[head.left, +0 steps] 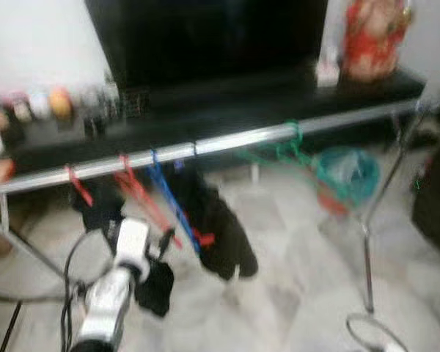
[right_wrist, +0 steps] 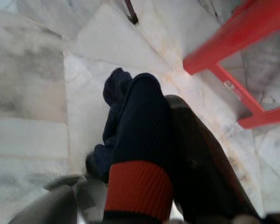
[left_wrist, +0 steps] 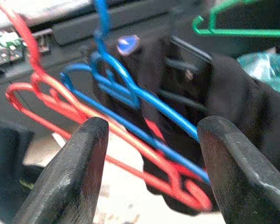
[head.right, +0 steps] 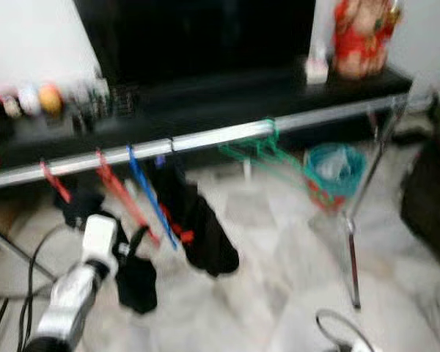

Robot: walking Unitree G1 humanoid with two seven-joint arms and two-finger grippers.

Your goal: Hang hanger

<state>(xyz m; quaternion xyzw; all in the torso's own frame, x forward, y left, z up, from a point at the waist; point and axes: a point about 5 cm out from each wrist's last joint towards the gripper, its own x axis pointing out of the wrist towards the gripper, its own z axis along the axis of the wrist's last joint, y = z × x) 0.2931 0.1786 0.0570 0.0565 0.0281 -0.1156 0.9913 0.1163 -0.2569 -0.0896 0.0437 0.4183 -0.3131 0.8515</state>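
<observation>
Reaching up toward the silver rail (head.left: 205, 147), the left claw (left_wrist: 149, 154) is standing open with its two black fingers (left_wrist: 70, 172) spread apart on either side of the red hanger (head.left: 143, 198) and blue hanger (head.left: 172, 205) that are already hooked on the rail. Both hangers are dangling tilted, lying close against each other, with a black garment (head.left: 220, 227) hanging just behind them; a second red hook (head.left: 77, 183) is sitting further to the left and a green hanger (head.left: 286, 150) is hooked well apart to the right. Judging by this, the hanging itself is looking done or nearly so, since the hangers are riding on the rail and the claw is gripping none of them; what may be remaining is drawing the arm clear. The right claw (right_wrist: 144, 186) is closed on a dark sock with an orange band (right_wrist: 137, 154), hanging low over the pale marble floor (right_wrist: 32, 93) near a red frame (right_wrist: 233, 42). Behind the rail a long dark shelf (head.left: 279, 95) is carrying small ornaments under a black screen (head.left: 205, 37), and a teal basket (head.left: 345, 172) is sitting on the floor beside the rack's leg (head.left: 367, 242); the head views are blurred.
</observation>
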